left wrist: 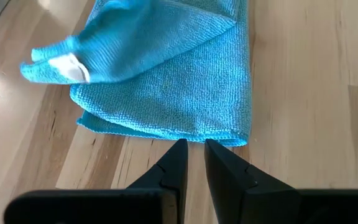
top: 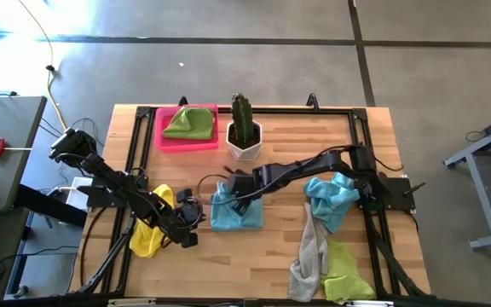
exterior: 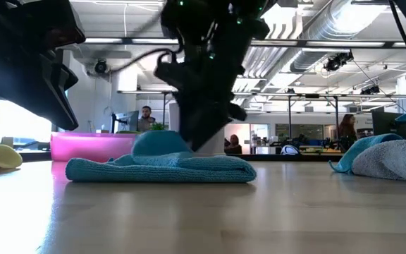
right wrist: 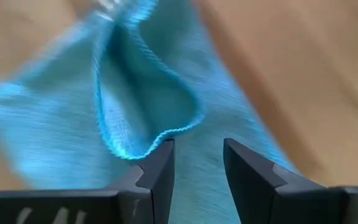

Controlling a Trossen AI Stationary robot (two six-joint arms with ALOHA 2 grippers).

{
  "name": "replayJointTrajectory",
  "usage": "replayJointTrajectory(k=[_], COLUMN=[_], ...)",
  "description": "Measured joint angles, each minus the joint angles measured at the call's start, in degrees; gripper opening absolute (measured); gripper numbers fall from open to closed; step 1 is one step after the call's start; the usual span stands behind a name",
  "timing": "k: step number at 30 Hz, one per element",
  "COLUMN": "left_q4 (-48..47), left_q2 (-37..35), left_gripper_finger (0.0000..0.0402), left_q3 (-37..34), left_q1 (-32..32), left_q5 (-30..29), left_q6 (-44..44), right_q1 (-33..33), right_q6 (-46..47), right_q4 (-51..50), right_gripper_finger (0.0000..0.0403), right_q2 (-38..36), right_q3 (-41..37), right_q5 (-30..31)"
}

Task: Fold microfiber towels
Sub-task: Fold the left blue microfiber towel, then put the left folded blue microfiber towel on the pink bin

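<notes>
A light blue microfiber towel (top: 235, 213) lies folded on the table's middle, with a loose fold (right wrist: 148, 134) standing up from its top. My right gripper (right wrist: 197, 158) hangs open just above that fold, fingers slanting down, and shows in the low view (exterior: 204, 137) over the towel's hump (exterior: 162, 143). My left gripper (left wrist: 192, 149) sits low at the towel's left edge (left wrist: 185, 134), its fingers a narrow gap apart with nothing between them. A yellow towel (top: 147, 230) lies beside the left arm. My right gripper has one fingertip (right wrist: 161, 155) right at the raised fold's hem (right wrist: 143, 149). The blur keeps me from telling whether it touches. Nothing lies between the fingers. My left gripper touches nothing.
At the far left a pink tray (top: 162, 141) holds a folded lime green towel (top: 190, 124). A potted cactus (top: 245, 136) stands beside it. At the right, blue (top: 331, 200), grey (top: 309, 256) and lime green (top: 348, 271) towels lie in a heap. Bare wood lies at the near middle.
</notes>
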Motion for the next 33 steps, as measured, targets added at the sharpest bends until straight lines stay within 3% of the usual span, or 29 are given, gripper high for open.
replayJointTrajectory(k=[10, 12, 18, 26, 33], left_q4=[0.04, 0.02, 1.06, 2.05, 1.88], left_q2=[0.0, 0.01, 0.02, 0.06, 0.07], left_gripper_finger=[0.0046, 0.0046, 0.0046, 0.0051, 0.0104], left_q3=[0.0, 0.0, -0.02, -0.02, -0.02], left_q1=[0.0, 0.0, 0.0, 0.85, 5.9], left_q5=[-0.85, -0.85, -3.06, -10.51, -2.39], left_q6=[0.17, 0.17, -0.14, -8.64, -11.43], right_q1=[6.38, 6.76, 6.2, 7.22, 7.26], right_q6=[-7.11, -7.3, -7.1, -11.36, -15.85], right_q4=[17.12, 15.02, 3.97, -1.14, -7.05], right_gripper_finger=[0.0128, 0.0128, 0.0128, 0.0128, 0.0128], right_q2=[-0.04, -0.36, -1.38, -1.4, -4.77], right_q3=[1.64, 1.63, 1.54, 1.18, 1.18], right_q5=[-9.39, -8.5, 2.26, 1.45, 1.97])
